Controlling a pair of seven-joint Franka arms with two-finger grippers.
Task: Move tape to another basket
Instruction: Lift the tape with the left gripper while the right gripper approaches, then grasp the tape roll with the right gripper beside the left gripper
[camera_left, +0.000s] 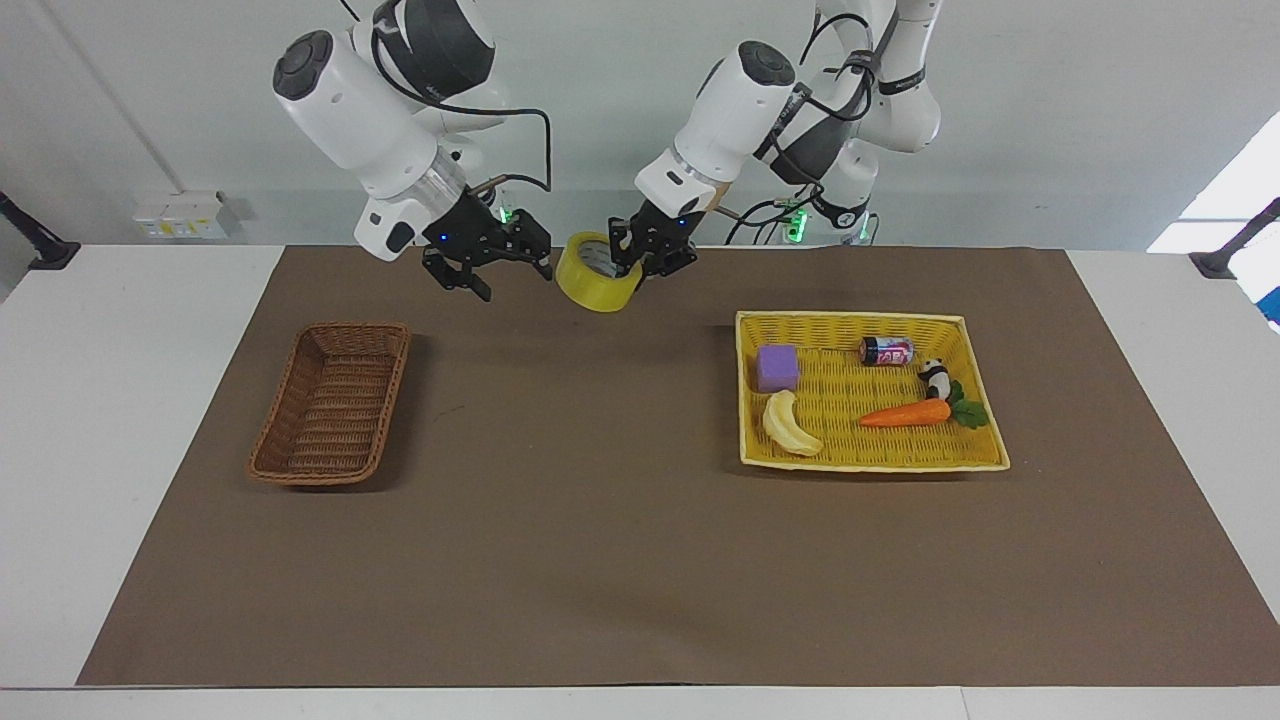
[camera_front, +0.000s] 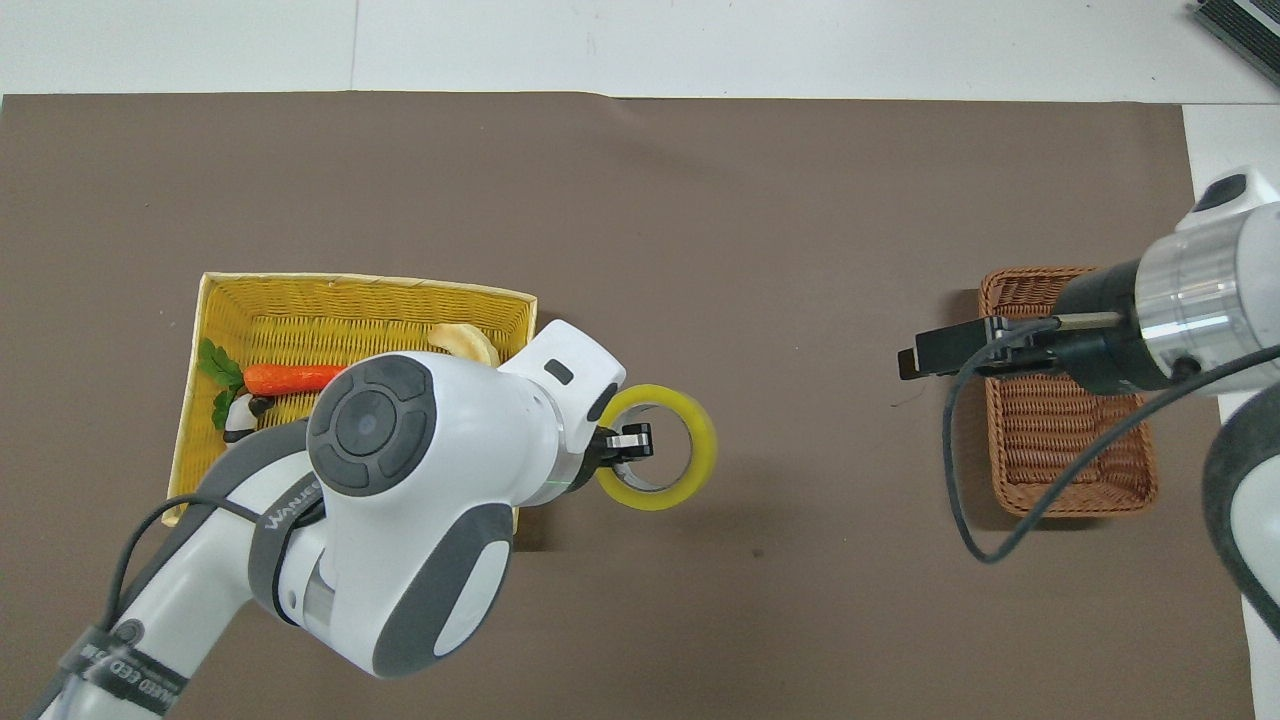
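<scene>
Brown mat on bench; dark basket toward right arm's end. Left claw pinching tape by its wall, aloft over mat. Right claw spread wide, still a clear gap from tape. Could drop tape if released before a firm pinch.

On my facing feed I see a flat bright yellow woven tray on the brown paper mat, toward the left arm's end of the table. Inside it, a purple foam cube sits at ten o'clock, a pale banana at seven, a small pink-labelled can at twelve, a toy panda at two, an orange carrot at four.
</scene>
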